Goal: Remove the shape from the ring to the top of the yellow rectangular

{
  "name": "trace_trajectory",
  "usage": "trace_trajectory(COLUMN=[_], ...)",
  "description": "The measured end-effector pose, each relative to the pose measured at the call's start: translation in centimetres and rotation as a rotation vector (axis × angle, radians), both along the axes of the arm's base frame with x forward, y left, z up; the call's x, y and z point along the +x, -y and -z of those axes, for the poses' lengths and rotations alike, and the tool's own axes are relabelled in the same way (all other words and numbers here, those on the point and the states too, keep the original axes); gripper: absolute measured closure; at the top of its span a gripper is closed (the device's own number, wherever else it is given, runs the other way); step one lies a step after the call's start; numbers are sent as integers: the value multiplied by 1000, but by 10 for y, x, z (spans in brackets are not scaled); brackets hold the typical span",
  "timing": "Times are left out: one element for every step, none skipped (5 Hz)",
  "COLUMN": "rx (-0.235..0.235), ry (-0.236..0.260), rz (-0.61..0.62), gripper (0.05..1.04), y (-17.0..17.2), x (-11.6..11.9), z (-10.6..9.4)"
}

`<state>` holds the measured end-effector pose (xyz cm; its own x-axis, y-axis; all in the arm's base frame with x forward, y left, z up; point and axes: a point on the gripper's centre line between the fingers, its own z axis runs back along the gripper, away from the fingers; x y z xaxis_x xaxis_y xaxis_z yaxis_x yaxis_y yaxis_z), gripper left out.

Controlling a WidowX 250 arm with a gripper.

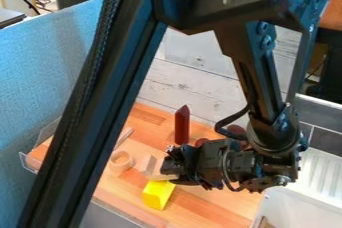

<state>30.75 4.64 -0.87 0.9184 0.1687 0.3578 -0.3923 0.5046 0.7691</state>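
Note:
The black gripper (pixel 175 166) is low over the wooden board, pointing left from the wrist. At its left end is a pale wooden shape (pixel 155 170), partly hidden by it; whether the shape is held cannot be told. Just below this shape is the yellow block (pixel 158 195), near the front of the board. Farther left, a round wooden ring (pixel 121 162) lies on the board, apart from the yellow block.
A dark red pointed block (pixel 182 125) stands behind the gripper, with round reddish pieces (pixel 237 130) partly hidden by the arm. A thin wooden stick (pixel 125 136) is behind the ring. A white ribbed rack (pixel 319 174) and pale bin (pixel 294 209) are at right.

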Motion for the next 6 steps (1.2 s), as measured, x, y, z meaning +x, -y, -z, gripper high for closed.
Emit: trace_trajectory(rx=[9, 37, 54, 48, 54, 44], ry=[-53, -81, -101, -106, -138, -160], rz=[1, -2, -12, -12, -11, -6], gripper=[792, 792, 772, 665, 381, 112], y=[1, 3, 3, 4, 5, 6], x=[-3, -1, 1, 1, -3, -4], z=[9, 13, 16, 18, 24, 25])
